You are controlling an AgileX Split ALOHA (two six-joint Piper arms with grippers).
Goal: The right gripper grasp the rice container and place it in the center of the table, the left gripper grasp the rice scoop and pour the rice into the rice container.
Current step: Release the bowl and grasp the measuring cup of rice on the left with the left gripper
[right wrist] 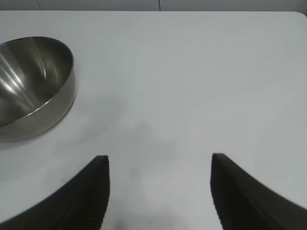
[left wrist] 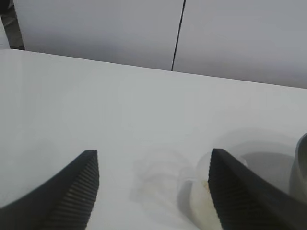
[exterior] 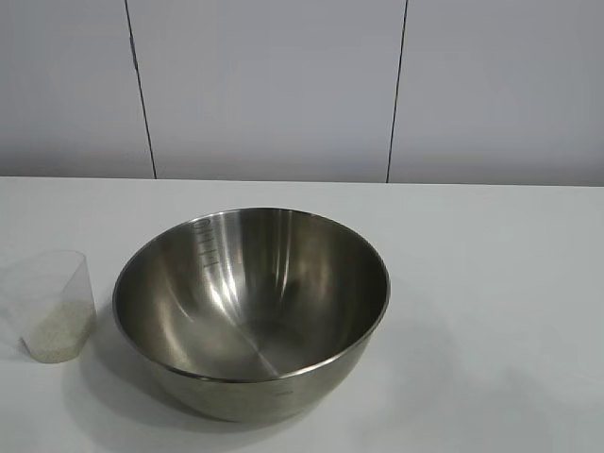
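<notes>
Rice scoop [left wrist: 192,191]: light, thin clear plastic, part-filled with rice [exterior: 58,332], probably slippery; sits between open left pincer [left wrist: 153,191] fingers, nearer one; grip mid-body, gently; open right pincer [right wrist: 159,191] idle, well apart.

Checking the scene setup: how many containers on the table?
2. The steel bowl sits mid-table, empty. The clear scoop stands upright just off its left side, apart from it, with rice in its bottom. None seem hidden.
</notes>
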